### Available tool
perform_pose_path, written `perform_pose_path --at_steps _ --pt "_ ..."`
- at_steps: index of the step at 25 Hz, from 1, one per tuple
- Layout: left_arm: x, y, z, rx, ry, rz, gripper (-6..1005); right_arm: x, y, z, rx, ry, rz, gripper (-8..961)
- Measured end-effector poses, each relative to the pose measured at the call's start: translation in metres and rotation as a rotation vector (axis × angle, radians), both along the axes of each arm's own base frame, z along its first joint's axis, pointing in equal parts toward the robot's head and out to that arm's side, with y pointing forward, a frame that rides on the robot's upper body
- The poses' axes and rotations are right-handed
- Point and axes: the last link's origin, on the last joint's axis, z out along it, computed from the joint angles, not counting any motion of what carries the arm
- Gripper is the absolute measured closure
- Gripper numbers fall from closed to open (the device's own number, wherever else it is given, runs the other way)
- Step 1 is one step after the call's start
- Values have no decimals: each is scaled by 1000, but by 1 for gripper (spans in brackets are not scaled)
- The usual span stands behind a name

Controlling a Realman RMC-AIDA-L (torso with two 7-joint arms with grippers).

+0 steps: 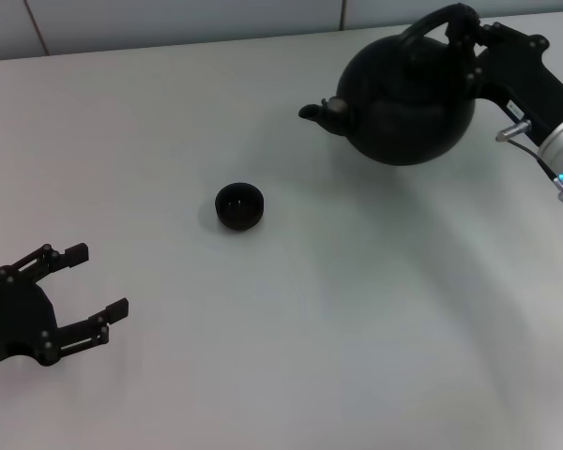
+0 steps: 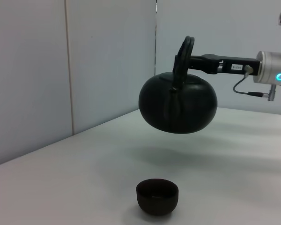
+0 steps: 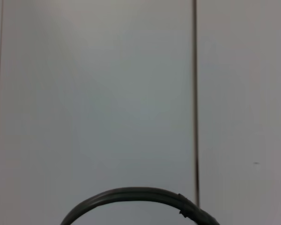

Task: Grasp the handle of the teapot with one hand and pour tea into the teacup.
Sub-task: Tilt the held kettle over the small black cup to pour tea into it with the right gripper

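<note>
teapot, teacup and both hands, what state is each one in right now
teapot: lifted clear of the table, roughly level, not pouring
handle: gripped by the right hand
teacup: upright on the table, apart from the pot
right hand: shut on the handle
left hand: open, empty, idle beside the teacup

Right hand [image 1: 471, 36] raised, clamped; left hand [image 1: 92, 283] low, fingers spread

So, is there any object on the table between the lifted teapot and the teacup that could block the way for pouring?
Nothing visible stands in the way. The right gripper holds the teapot by its handle, clear above the table. Only bare surface lies between its spout and the teacup. The left gripper is off to the side.
</note>
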Motion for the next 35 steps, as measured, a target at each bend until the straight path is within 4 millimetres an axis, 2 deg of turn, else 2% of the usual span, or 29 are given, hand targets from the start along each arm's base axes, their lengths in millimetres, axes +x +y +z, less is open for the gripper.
perform_pose_path --at_steps 11,27,35 --pt "3 0 -2 -5 -10 -7 130 -32 34 -18 -173 -113 61 870" --pt "3 0 -3 -7 -14 -8 130 -42 45 -11 -230 -236 136 871" --pt "4 0 -3 -8 -15 -9 129 -55 53 -9 -220 -318 200 871"
